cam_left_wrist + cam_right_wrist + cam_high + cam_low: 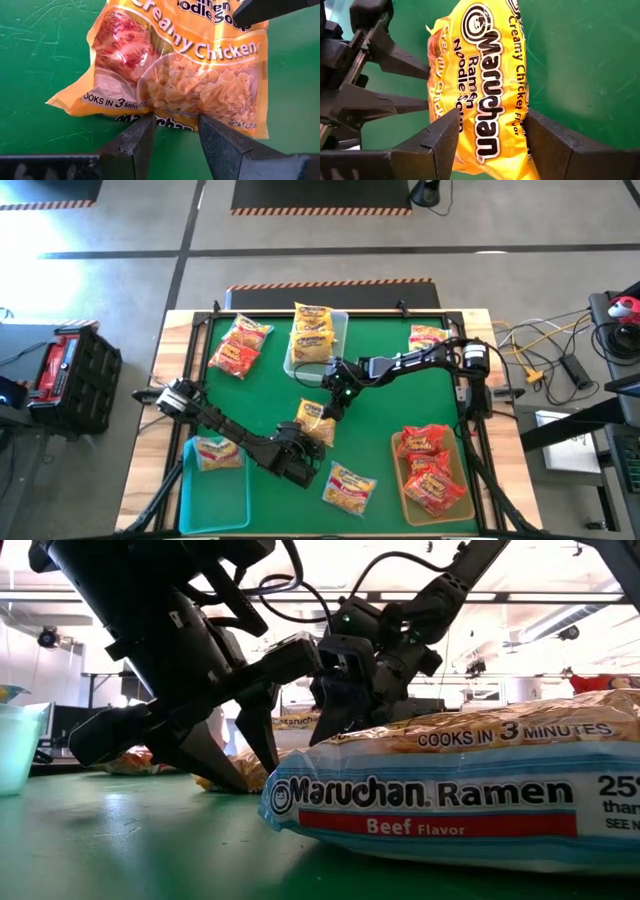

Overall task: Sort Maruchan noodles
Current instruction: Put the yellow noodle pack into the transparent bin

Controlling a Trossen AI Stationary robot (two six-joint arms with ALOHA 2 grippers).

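**Two grippers meet at one Creamy Chicken packet mid-bench**

Seen from above, a green-topped bench (380,415) holds three bins. A teal bin (190,495) at 7 o'clock contains one yellow and pale-blue packet (218,452). An orange-brown bin (398,480) at 5 o'clock contains three red packets (432,470). A clear bin (342,330) at 12 o'clock holds two yellow-orange packets (312,332). Loose on the bench lie a red packet (240,345) at 10 o'clock, another packet (428,337) at 2 o'clock, and a Beef packet (349,486) at 6 o'clock.

The yellow-orange Creamy Chicken packet (315,420) lies flat near the centre. The left gripper (175,131) reaches it from 7 o'clock; its fingers (135,142) stand partly open, tips at the packet's near edge, not clamped. The right gripper (490,135) comes from 2 o'clock; its fingers (442,137) stand open on either side of the packet's end, close to its edges, though whether they touch it cannot be told.
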